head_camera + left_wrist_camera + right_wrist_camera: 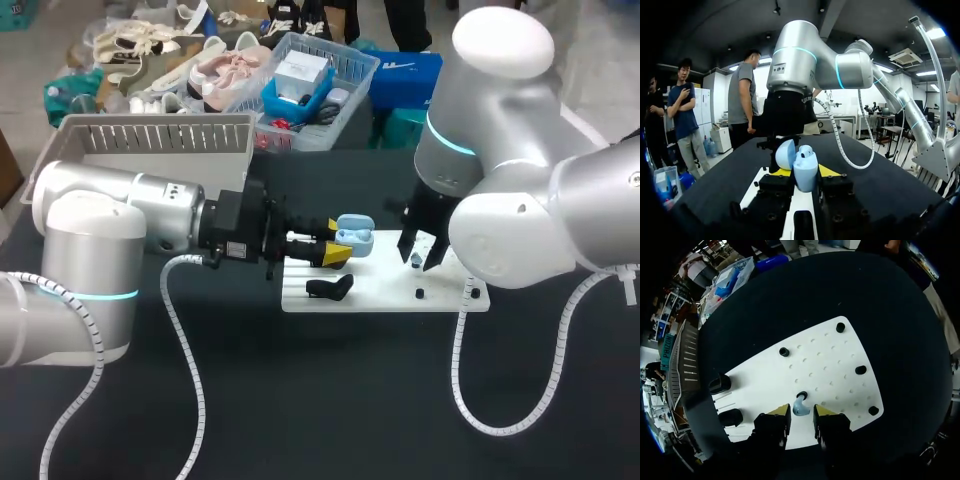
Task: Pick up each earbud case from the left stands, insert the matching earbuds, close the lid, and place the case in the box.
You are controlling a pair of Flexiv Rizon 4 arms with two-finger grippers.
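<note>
Two tools share the work: my left tool [338, 241] grips the blue earbud case [356, 238], lid open, over the white board [840, 365], ready for filling; my right tool [801, 416] stands narrowly apart around the earbud [800, 407] on its peg, not yet touching it

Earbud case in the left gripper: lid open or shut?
Open: the lid stands swung back from the earbud case held in the left gripper.

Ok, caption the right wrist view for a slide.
Right gripper, fingers open, poised over a light blue earbud on the white board.
</note>
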